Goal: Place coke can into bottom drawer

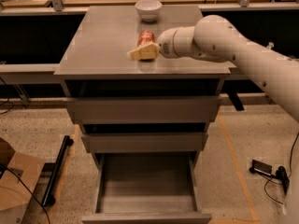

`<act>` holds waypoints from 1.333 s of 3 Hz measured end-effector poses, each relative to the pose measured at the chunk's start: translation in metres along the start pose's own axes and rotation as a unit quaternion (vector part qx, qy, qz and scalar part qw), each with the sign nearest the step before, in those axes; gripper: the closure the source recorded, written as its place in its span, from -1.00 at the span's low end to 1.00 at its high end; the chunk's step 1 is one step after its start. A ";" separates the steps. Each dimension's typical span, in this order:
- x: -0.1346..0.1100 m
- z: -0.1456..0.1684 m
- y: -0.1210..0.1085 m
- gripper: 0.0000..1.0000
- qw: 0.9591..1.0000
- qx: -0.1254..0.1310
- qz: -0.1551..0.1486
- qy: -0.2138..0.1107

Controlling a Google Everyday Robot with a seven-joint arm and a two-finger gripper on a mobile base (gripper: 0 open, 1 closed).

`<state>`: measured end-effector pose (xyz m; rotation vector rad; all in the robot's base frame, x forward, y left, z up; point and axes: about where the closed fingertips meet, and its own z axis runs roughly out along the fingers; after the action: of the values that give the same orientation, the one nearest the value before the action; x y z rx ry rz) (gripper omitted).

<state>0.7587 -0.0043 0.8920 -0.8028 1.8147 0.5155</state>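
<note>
one white arm [233, 50] comes in from the right over the grey cabinet top [98, 50]. it ends in the gripper [136, 54], which is tan, points left and sits low over the top near the front middle. cannot tell if the claw is apart, together or clamped on anything; from this view it reads as one tan wedge.

the coke can [145, 35] is on the cabinet top just behind the gripper, on the side away from the camera. its red body shows, and its lower part is hidden by the tan wedge. cannot tell whether can and gripper are touching or just apart, or whether the can is upright or tipped.

a white bowl [148, 9] sits further back on the same top near the rear edge, apart from the can.

two closed grey fronts sit under the top, the upper front [140, 108] and the middle front [145, 142]. below them the bottom drawer [147, 192] is pulled out toward the camera, with its flat floor and low side walls showing. the can is up on the top, well apart from the drawer, so it is not yet placed.

on the speckled floor [37, 125] there is a cardboard box [18, 185] at lower left and a black bar [56, 171] lying beside the cabinet's left side. a small black device [261, 167] with cables lies on the right.
</note>
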 end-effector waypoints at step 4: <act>0.013 0.075 -0.036 -0.17 0.998 0.037 0.059 0.000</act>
<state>0.8299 0.0183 0.8526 -0.6492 1.8786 0.5208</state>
